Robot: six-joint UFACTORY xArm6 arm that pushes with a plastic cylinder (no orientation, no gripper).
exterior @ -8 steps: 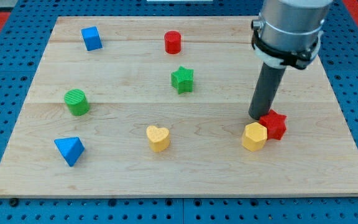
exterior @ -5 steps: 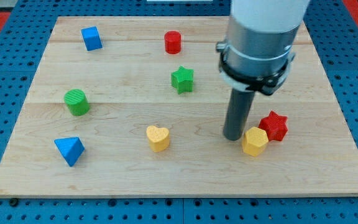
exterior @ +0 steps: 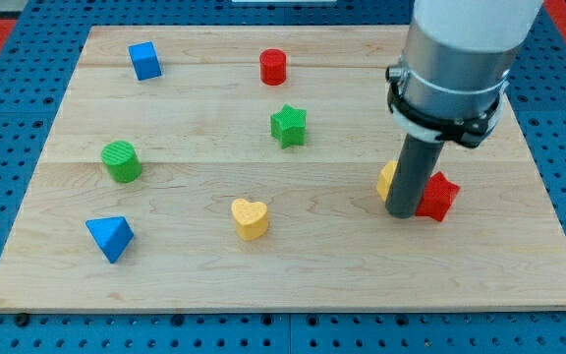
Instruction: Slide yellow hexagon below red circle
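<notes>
The yellow hexagon (exterior: 386, 179) lies at the right of the board, mostly hidden behind my rod; only its left edge shows. My tip (exterior: 402, 212) rests on the board just below and in front of it, touching the red star (exterior: 439, 196) on its left side. The red circle (exterior: 273, 67) stands near the view's top, left of the centre, far up and to the left of the hexagon. A green star (exterior: 288, 126) sits between the red circle and the hexagon.
A blue cube (exterior: 144, 60) is at the top left, a green cylinder (exterior: 121, 161) at the left, a blue triangular block (exterior: 110, 237) at the bottom left, and a yellow heart (exterior: 250, 218) at the bottom centre of the wooden board (exterior: 214, 280).
My rod swung from left of the hexagon to below it. The yellow hexagon has moved up the view, from below-left of the red star to level with it.
</notes>
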